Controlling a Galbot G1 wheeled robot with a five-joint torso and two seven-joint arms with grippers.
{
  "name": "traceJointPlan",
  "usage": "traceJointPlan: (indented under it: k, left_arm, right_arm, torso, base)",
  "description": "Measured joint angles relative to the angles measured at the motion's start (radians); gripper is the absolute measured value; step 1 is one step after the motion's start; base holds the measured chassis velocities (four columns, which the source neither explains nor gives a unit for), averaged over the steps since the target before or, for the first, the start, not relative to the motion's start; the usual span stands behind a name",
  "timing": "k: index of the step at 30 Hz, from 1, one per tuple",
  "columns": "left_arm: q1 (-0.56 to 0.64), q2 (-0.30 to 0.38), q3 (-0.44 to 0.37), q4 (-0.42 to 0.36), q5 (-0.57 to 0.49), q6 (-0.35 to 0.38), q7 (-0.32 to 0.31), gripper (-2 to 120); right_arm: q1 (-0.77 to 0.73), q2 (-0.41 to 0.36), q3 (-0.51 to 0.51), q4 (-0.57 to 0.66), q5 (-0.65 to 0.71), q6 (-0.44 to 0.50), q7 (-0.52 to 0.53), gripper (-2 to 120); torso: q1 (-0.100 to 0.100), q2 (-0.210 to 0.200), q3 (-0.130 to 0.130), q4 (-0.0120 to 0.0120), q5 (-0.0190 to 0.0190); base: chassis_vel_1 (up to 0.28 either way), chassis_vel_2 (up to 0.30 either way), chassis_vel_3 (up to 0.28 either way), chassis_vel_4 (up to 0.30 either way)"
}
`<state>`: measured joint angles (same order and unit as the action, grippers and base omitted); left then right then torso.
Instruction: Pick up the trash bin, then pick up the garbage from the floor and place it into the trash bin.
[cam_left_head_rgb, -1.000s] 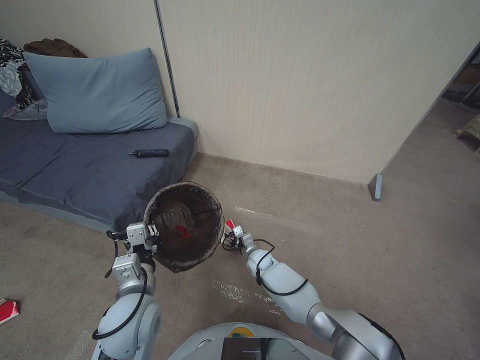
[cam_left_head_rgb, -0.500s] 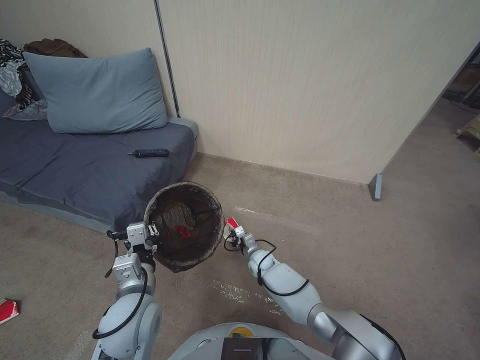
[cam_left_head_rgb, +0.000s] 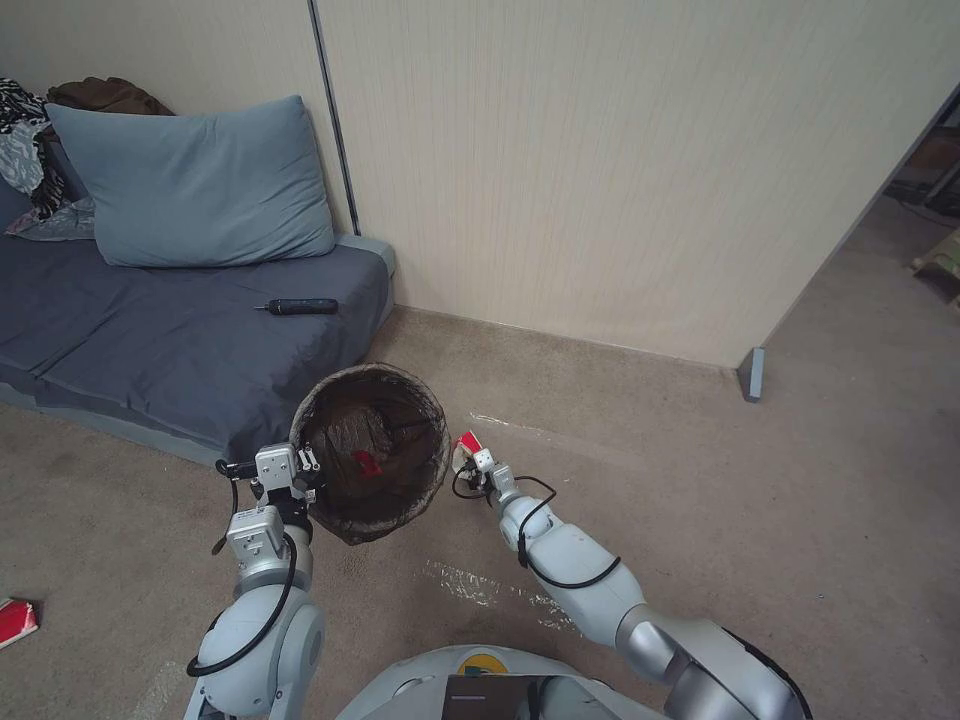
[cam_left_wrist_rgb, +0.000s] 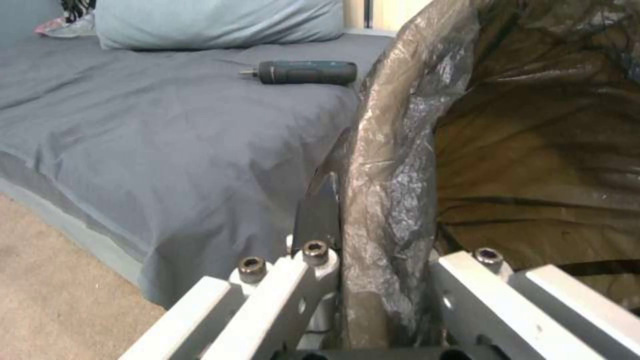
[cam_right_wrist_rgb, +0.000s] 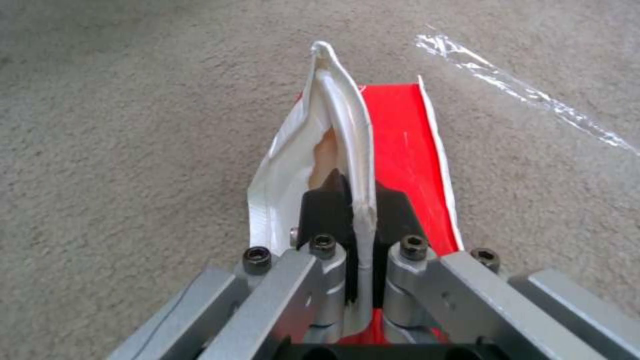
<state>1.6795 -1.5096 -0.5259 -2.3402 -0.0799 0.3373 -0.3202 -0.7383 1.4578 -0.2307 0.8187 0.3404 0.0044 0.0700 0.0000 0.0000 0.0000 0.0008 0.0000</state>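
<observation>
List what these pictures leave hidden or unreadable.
- Trash bin outer wall: head view, hidden behind its own rim.
- Red scrap inside bin: head view, too small to identify.
- Wrapper print: right wrist view, folded, partly behind right pincer.
- Floor litter: head view, cut off at edge.

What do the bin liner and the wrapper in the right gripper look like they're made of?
Bin liner: thin, glossy, semi-translucent plastic film, going by its crinkles and sheen. Wrapper: likely coated paper or plastic laminate, smooth red-and-white, holding sharp creases; the right gripper pinches it.
</observation>
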Motion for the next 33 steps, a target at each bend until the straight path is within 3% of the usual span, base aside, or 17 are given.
traceJointPlan:
  k: [17,25,29,31,33]
  left_arm:
    - [-0.004,0.005,0.005,0.002,-0.003,0.000,-0.001,3]
    - [-0.007,0.009,0.001,0.005,-0.009,0.000,-0.002,3]
    - [-0.011,0.012,0.001,0.008,-0.013,0.000,-0.002,3]
    - [-0.014,0.013,0.005,0.013,-0.015,0.002,-0.003,3]
    - [-0.015,0.014,0.009,0.014,-0.018,0.003,-0.004,3]
  right_arm:
    - [0.000,-0.010,0.028,0.002,-0.013,0.015,0.001,0]
    - [-0.101,-0.055,0.074,0.181,0.004,0.006,0.043,0]
    - [-0.172,-0.093,0.117,0.317,0.004,0.005,0.053,0]
    - [-0.243,-0.125,0.174,0.485,0.004,0.007,0.071,0]
    - [-0.269,-0.135,0.198,0.540,0.001,0.009,0.076,0]
  torso:
    - [0.000,0.000,0.000,0.0002,0.0000]
    - [0.000,0.000,0.000,0.0003,0.0000]
    - [0.000,0.000,0.000,0.0001,0.0000]
    - [0.000,0.000,0.000,0.0003,0.0001]
    - [0.000,0.000,0.000,0.0002,0.0001]
  base:
    - [0.000,0.000,0.000,0.000]
    - [0.000,0.000,0.000,0.000]
    - [0.000,0.000,0.000,0.000]
    - [0.000,0.000,0.000,0.000]
    - [0.000,0.000,0.000,0.000]
